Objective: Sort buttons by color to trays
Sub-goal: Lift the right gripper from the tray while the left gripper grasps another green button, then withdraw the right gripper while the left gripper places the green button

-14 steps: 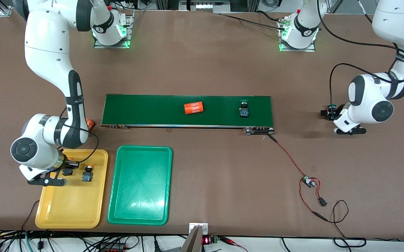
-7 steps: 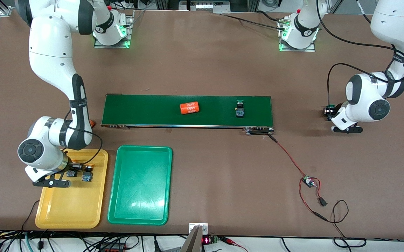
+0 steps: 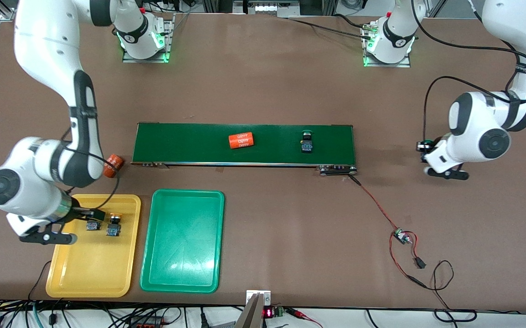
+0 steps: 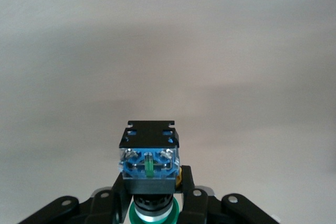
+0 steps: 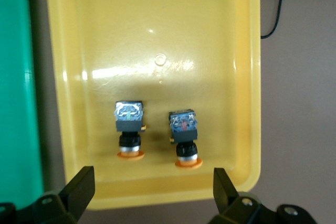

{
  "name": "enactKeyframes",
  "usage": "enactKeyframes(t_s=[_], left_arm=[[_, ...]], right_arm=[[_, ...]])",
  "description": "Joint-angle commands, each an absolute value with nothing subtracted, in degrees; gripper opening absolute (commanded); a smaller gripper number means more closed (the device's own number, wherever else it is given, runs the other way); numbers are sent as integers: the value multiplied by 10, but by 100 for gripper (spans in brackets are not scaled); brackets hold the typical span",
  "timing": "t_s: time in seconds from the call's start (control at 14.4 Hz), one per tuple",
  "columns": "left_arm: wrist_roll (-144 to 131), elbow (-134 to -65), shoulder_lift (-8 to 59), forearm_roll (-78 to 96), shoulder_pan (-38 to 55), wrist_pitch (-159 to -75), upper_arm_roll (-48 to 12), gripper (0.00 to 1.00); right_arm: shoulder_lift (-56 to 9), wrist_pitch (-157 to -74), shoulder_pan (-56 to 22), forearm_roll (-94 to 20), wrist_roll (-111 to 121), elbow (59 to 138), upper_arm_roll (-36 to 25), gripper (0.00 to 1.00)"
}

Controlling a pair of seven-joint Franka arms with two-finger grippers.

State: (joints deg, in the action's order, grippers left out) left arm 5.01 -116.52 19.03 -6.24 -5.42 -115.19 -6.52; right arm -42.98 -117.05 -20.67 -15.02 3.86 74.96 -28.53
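Two yellow-orange-capped buttons lie side by side in the yellow tray; they also show in the right wrist view. My right gripper is open and empty above that tray's edge. The green tray lies beside it, empty. A green-capped button rides on the conveyor belt. My left gripper is shut on another green-capped button, over the table past the belt's end.
An orange 4680 cylinder lies on the belt. Another orange cylinder lies on the table off the belt's end near the right arm. A small circuit board with red wires lies nearer the front camera, toward the left arm's end.
My right arm has lifted and drawn back from the two buttons in the yellow tray. The cylinder and button on the belt have moved toward the right arm's end. My left gripper shifted slightly.
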Motion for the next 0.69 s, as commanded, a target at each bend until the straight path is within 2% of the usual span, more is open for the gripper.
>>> enactKeyframes(t_s=[0.0, 0.28, 0.42, 0.62], left_arm=[[4, -1128, 190, -10, -51, -1108, -117, 8], [-60, -1114, 203, 115, -28, -1125, -159, 8], [-61, -1115, 206, 134, -21, -1146, -184, 8], [-62, -1117, 228, 137, 12, -1161, -187, 8]], right_arm=[[-367, -1114, -202, -159, 40, 766, -282, 100], [-315, -1024, -205, -156, 40, 764, -287, 100], [-295, -1006, -203, -154, 47, 763, -287, 100], [-289, -1001, -204, -158, 47, 761, -286, 100]])
